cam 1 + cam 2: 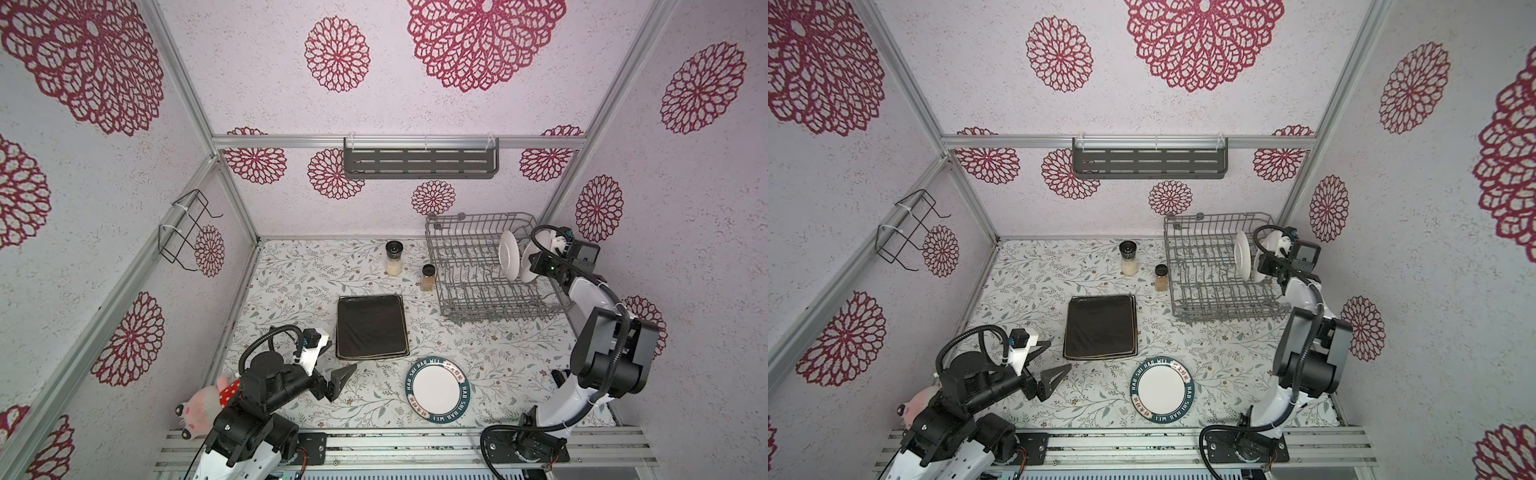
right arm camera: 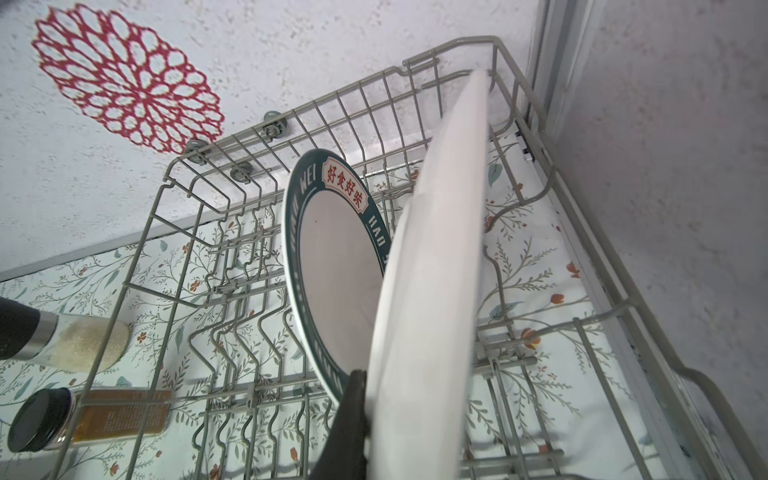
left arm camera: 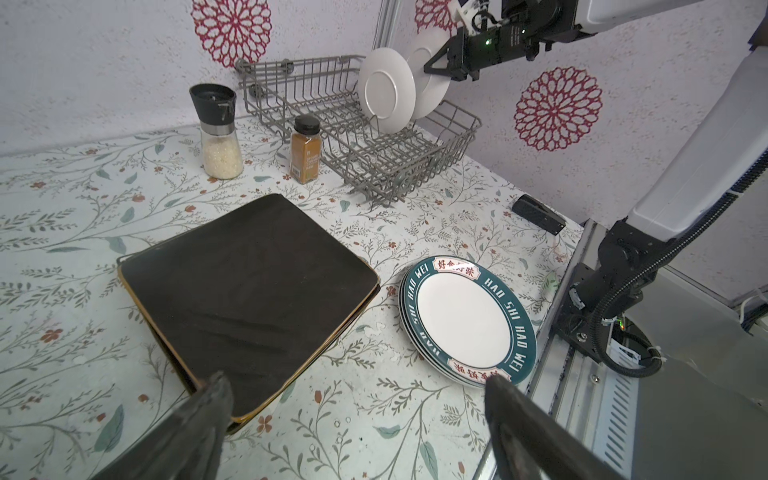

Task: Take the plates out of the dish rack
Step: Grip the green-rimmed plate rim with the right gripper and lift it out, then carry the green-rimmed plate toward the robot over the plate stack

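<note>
The grey wire dish rack [image 1: 469, 270] [image 1: 1204, 270] [image 3: 374, 158] [image 2: 232, 291] stands at the back right. Two round plates stand upright in it: a green-lettered one [image 1: 509, 255] [image 3: 386, 89] [image 2: 336, 270] and, to its right, a white-backed one [image 1: 528, 266] [image 3: 432, 79] [image 2: 436, 270]. My right gripper [image 1: 535, 259] [image 3: 430, 66] [image 2: 374, 386] is shut on the white-backed plate's rim. On the table lie a stack of black square plates [image 1: 371, 326] [image 3: 249, 291] and a stack of green-rimmed round plates [image 1: 437, 389] [image 3: 465, 320]. My left gripper [image 1: 338, 358] [image 3: 357, 395] hangs open and empty at the front left.
A rice-filled grinder [image 1: 393, 258] and a brown spice jar [image 1: 428, 277] stand just left of the rack. A pink plush toy [image 1: 203, 405] lies by the left arm's base. A slotted shelf [image 1: 419, 162] and a black wire holder [image 1: 187, 228] hang on the walls.
</note>
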{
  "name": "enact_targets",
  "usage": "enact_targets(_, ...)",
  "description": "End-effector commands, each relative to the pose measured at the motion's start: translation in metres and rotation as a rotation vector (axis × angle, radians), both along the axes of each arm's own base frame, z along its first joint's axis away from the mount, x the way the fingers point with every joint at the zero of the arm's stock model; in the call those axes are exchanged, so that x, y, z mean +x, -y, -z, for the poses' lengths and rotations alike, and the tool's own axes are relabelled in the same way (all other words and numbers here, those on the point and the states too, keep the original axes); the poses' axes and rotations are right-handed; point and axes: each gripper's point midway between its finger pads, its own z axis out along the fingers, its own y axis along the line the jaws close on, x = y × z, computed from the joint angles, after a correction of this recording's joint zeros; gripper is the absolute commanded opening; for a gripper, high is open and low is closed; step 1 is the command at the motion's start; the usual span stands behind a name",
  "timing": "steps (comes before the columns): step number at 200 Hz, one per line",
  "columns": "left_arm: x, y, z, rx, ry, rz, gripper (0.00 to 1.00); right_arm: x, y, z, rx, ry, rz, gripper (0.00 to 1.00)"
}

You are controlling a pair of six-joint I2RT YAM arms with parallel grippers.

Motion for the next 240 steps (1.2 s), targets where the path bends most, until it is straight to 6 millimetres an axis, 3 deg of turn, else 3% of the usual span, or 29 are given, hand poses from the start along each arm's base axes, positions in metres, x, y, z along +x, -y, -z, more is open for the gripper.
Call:
enact_targets(1,-0.005,0.0,-0.013,-0.014,0.081,0.018,0.97,-0.013,0.002,-0.042,-0.065,0.084,0.015,0.0)
enact_targets(34,-0.013,-0.007,-0.027,-0.043,0.162,-0.002,0.97,-0.042,-0.004,-0.052,-0.082,0.074,0.041,0.0)
enact_targets(75,-0.018,-0.01,-0.03,-0.047,0.19,0.0,0.97,-0.092,-0.012,-0.073,-0.124,0.106,0.094,0.0)
enact_targets(160,-0.022,-0.013,-0.035,-0.057,0.226,-0.009,0.97,-0.179,-0.064,-0.099,-0.16,0.108,0.06,0.0)
enact_targets(178,-0.021,-0.013,-0.035,-0.054,0.225,-0.011,0.97,-0.195,-0.082,-0.096,-0.19,0.065,-0.003,0.0)
enact_targets(197,-0.021,-0.013,-0.035,-0.053,0.222,-0.011,0.97,-0.214,-0.088,-0.092,-0.264,-0.02,0.004,0.0)
enact_targets(240,-0.02,-0.013,-0.034,-0.053,0.222,-0.014,0.97,-0.251,-0.11,-0.077,-0.166,-0.11,0.007,0.0)
